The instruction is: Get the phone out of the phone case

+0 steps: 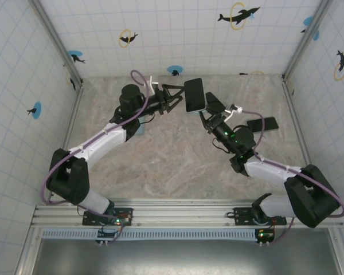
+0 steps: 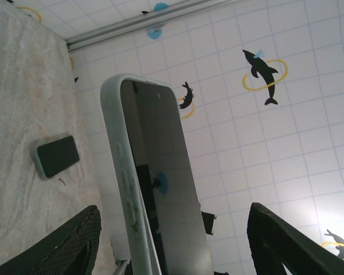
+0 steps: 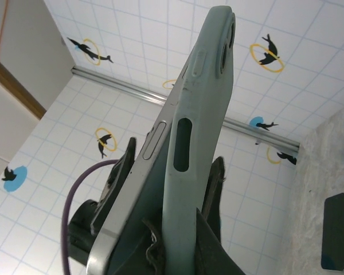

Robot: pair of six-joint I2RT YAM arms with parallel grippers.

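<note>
A phone in a pale green case is held up in the air above the middle of the table. My right gripper is shut on the case's lower end. In the right wrist view the case sits between my right gripper's pads, and the phone's silver edge has sprung out of the case at the near end. My left gripper is open, one finger on either side of the phone. In the left wrist view the dark screen stands between the spread fingers of my left gripper, untouched.
A second dark phone in a pale case lies flat on the marbled table at the right, also visible as the flat phone and at the edge. Tiled walls with dolphin stickers enclose the table on three sides.
</note>
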